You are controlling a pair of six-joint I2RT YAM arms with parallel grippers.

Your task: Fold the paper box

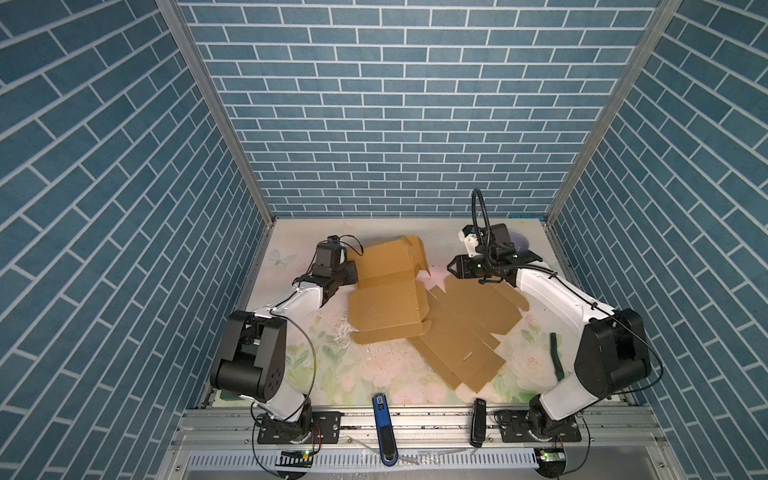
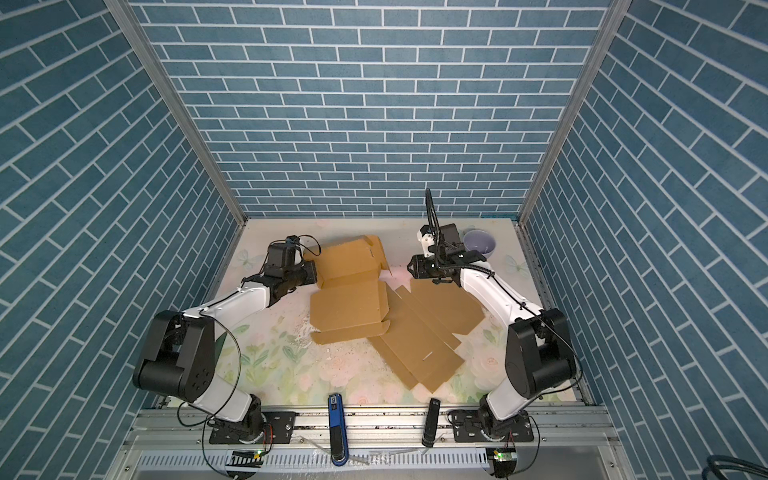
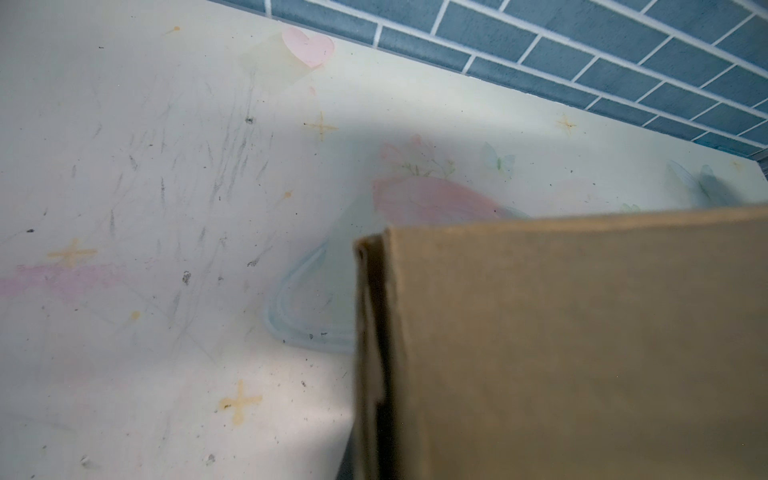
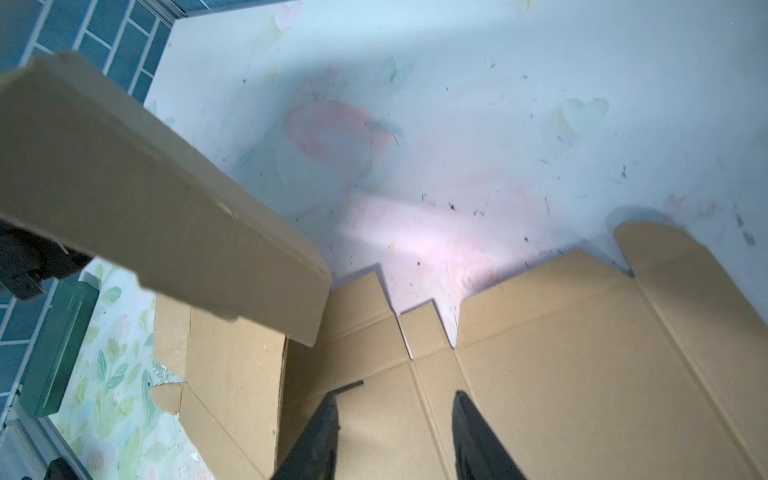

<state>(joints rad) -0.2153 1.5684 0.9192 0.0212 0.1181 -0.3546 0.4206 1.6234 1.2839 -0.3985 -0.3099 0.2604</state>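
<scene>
Mid-fold: left gripper (image 1: 352, 273) clamped shut on the raised far panel of the brown corrugated-cardboard box blank (image 1: 388, 309), centred on the floral table (image 1: 374, 374) — right gripper (image 4: 395, 395) part open, empty, over a second flat cardboard sheet (image 1: 469, 332) — best it pins the base crease as the panel swings over.

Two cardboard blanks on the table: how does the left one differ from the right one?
The left blank has its rear panel tilted up; the right blank lies flat. The left hand is shut on the left blank's edge; the right hand hovers open above the right blank. The left blank sits square to the table; the right blank lies diagonally. Both are plain brown creased cardboard.
</scene>
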